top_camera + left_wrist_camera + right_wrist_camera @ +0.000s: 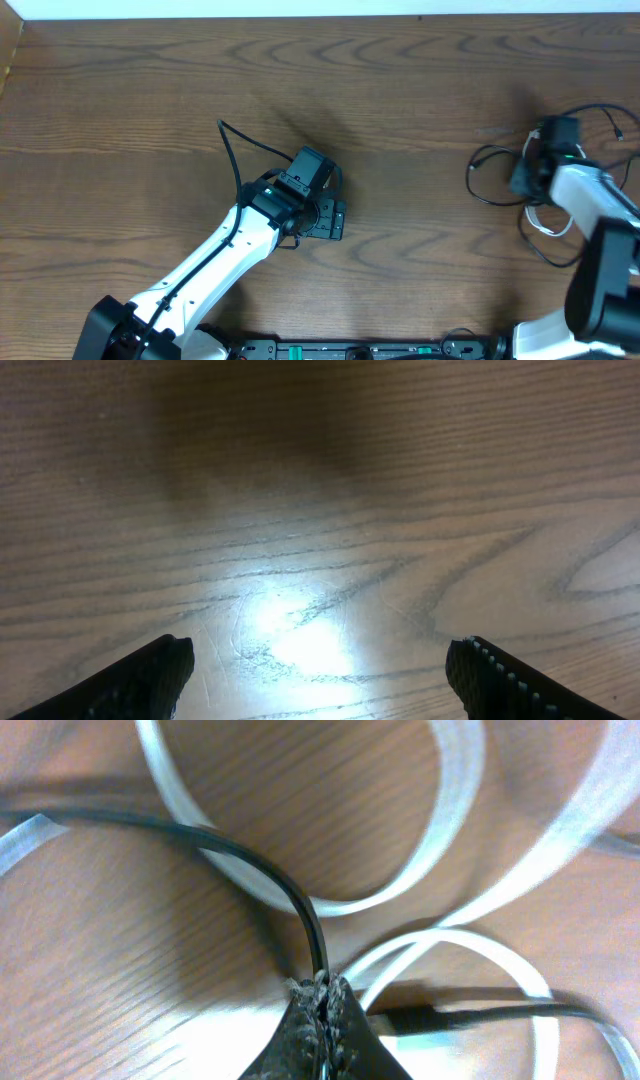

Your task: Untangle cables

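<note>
**Cables heaped at the right edge, right pincer pinching a black one**

Left gripper sits over bare wood near the middle of the table. Its fingers are spread wide with nothing between them, and glare whitens the grain below. Well apart to the right, the cables lie in a loose tangle by the table's right edge. Thin black loops lie on the left of the heap and a white loop on its near side, partly covered by the right arm. In the right wrist view the right gripper is pressed together on a black cable, which curves away to the left. The white cable sweeps around it in broad, blurred loops. A second dark run at lower right is too blurred to identify.
</note>
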You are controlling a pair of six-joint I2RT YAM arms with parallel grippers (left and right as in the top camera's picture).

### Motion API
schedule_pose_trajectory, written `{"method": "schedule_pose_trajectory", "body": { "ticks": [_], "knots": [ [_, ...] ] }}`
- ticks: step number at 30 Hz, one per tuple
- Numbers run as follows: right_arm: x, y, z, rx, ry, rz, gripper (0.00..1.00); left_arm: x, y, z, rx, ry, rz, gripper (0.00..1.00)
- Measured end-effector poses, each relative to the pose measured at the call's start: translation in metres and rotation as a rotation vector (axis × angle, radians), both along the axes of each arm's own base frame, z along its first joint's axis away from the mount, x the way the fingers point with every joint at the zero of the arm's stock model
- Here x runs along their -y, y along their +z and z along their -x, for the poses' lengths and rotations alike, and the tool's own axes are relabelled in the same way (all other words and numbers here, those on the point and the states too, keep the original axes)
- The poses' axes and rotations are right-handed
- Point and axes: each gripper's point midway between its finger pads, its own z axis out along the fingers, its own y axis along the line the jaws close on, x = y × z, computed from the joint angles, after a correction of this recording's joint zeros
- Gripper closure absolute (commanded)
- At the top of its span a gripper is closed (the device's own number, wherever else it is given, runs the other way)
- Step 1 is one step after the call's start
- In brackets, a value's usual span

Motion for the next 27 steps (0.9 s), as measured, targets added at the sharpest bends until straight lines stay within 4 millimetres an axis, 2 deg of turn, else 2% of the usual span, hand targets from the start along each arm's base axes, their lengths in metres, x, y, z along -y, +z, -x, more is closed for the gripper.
{"method": "schedule_pose_trajectory", "body": {
  "ticks": [1, 6, 8, 10, 11, 13, 15, 16, 21, 27],
  "knots": [
    [0.011, 0.012, -0.002, 0.034, -0.033, 0.008, 0.99, 0.0, 0.0, 0.0, 0.0, 0.0, 0.0, 0.14],
    [0.071, 0.095, -0.011, 0.261, -0.185, 0.088, 0.99, 0.0, 0.0, 0.0, 0.0, 0.0, 0.0, 0.14],
    [0.091, 0.125, -0.006, 0.334, -0.239, 0.124, 0.99, 0.0, 0.0, 0.0, 0.0, 0.0, 0.0, 0.14],
    [0.106, 0.142, 0.003, 0.375, -0.284, 0.147, 0.99, 0.0, 0.0, 0.0, 0.0, 0.0, 0.0, 0.14],
    [0.11, 0.145, 0.006, 0.383, -0.298, 0.152, 0.96, 0.0, 0.0, 0.0, 0.0, 0.0, 0.0, 0.14],
    [0.116, 0.147, 0.011, 0.393, -0.332, 0.15, 0.74, 0.0, 0.0, 0.0, 0.0, 0.0, 0.0, 0.14],
    [0.113, 0.145, 0.01, 0.401, -0.333, 0.125, 0.6, 0.0, 0.0, 0.0, 0.0, 0.0, 0.0, 0.14],
    [0.108, 0.144, 0.005, 0.413, -0.309, 0.095, 0.58, 0.0, 0.0, 0.0, 0.0, 0.0, 0.0, 0.14],
    [0.082, 0.143, -0.013, 0.456, -0.223, -0.026, 0.63, 0.0, 0.0, 0.0, 0.0, 0.0, 0.0, 0.14],
    [0.031, 0.141, -0.035, 0.477, -0.07, -0.169, 0.61, 0.001, 0.001, -0.002, 0.009, 0.0, 0.006, 0.14]
  ]
}}
